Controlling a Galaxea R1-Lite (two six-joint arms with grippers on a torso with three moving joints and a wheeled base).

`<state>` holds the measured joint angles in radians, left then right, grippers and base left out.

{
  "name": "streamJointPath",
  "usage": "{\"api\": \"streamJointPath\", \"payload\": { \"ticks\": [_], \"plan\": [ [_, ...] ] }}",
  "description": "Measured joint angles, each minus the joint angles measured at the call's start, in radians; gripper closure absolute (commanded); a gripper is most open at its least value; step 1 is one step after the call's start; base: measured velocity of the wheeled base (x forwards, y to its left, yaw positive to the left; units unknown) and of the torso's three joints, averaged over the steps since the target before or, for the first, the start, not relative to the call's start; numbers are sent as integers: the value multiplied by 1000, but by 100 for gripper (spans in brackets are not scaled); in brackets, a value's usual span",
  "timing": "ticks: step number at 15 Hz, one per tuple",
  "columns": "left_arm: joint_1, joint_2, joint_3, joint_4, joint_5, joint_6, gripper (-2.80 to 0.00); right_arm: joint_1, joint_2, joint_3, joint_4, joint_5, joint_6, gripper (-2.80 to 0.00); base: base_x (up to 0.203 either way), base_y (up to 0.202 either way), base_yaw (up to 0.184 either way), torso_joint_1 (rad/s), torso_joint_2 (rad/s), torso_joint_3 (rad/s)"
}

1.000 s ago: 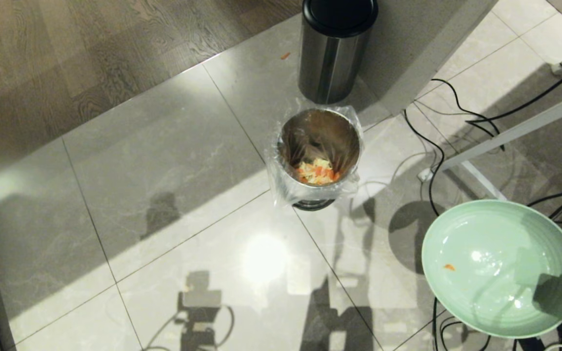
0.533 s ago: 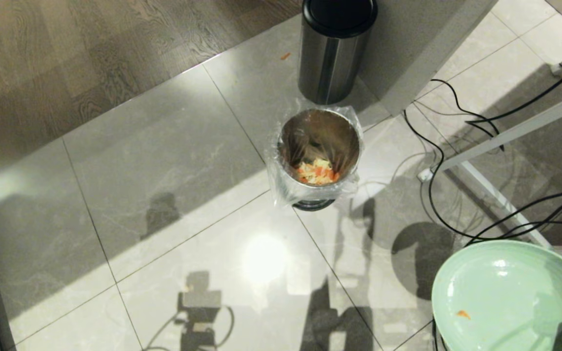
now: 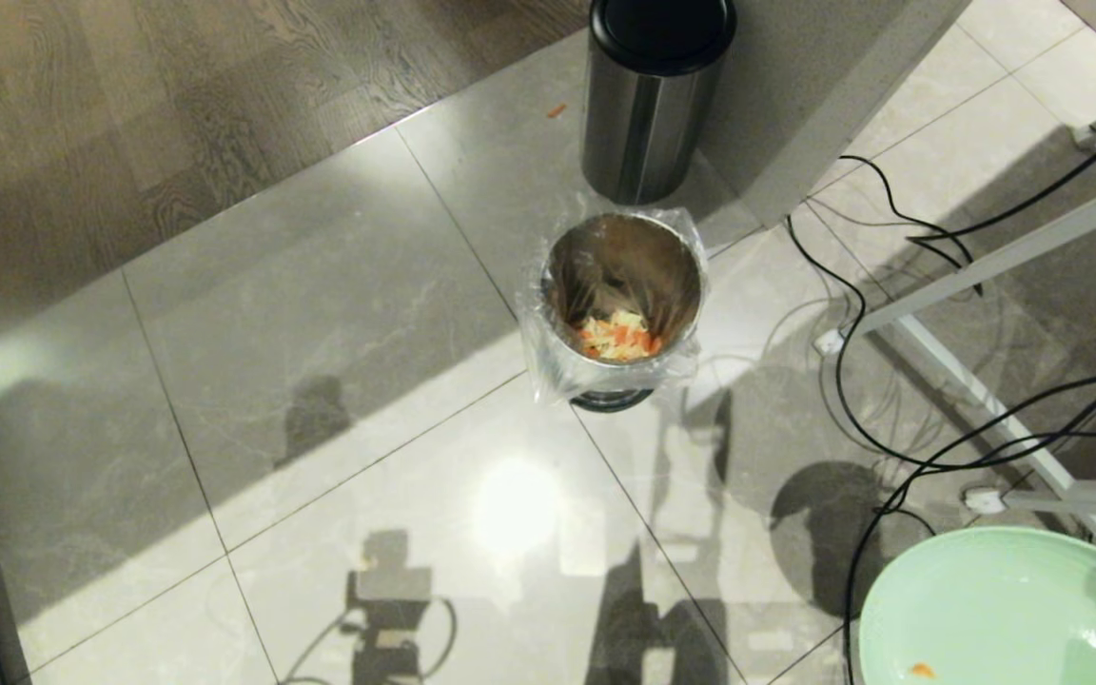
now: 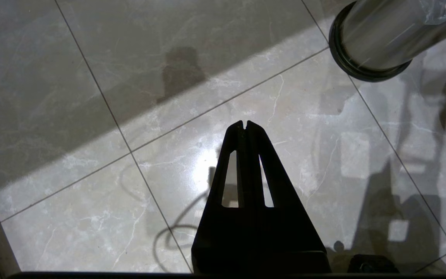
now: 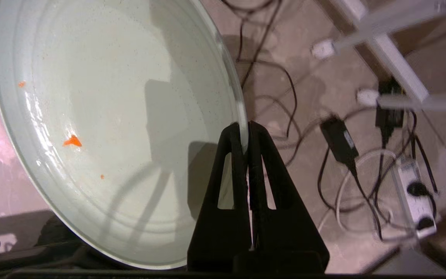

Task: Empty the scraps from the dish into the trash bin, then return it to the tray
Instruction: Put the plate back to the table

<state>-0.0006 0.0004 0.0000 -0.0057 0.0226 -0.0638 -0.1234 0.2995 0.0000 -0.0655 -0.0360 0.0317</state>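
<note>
Down at the lower right corner of the head view: pale green dish [image 3: 1005, 609], partly cut by the frame edge, held up over the floor. Nipped at its rim by the right pincer [image 5: 245, 131], black fingers clenched on the thin edge of the dish [image 5: 103, 116], seen plainly from the right wrist. Nearly bare inside, just a small orange bit [image 5: 72, 141] and a couple of tiny orange specks clinging to the glossy surface.

Further up the floor, near the middle of the head view and well apart from the dish: trash bin [image 3: 622, 304], steel, crinkly clear bag folded over its rim, scraps [image 3: 617, 337] lying in the bottom, orange and pale pieces heaped together. Just behind it, a taller steel bin with a black top [image 3: 655, 90]. One stray orange crumb [image 3: 557, 109] on the tile near the wooden boards.

Off to the right: black cables [image 3: 890, 400] looping over the tiles, white frame legs [image 3: 986, 257] crossing above them, a power strip [image 5: 414, 190] showing in the right wrist view.

Over on the other side: left pincer [image 4: 245, 124] hanging above bare tile [image 4: 91, 97], fingers pressed together on nothing, base of the trash bin [image 4: 374, 46] at the edge of that view.
</note>
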Motion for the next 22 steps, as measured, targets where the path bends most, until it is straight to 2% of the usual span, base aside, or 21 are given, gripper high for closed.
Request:
{"api": "streamJointPath", "payload": {
  "ticks": [22],
  "plan": [
    [0, 0, 0, 0, 0, 0, 0, -1, -21, 0, 11, -2, 9, 0, 0, 0, 0, 0, 0, 0]
  ]
}}
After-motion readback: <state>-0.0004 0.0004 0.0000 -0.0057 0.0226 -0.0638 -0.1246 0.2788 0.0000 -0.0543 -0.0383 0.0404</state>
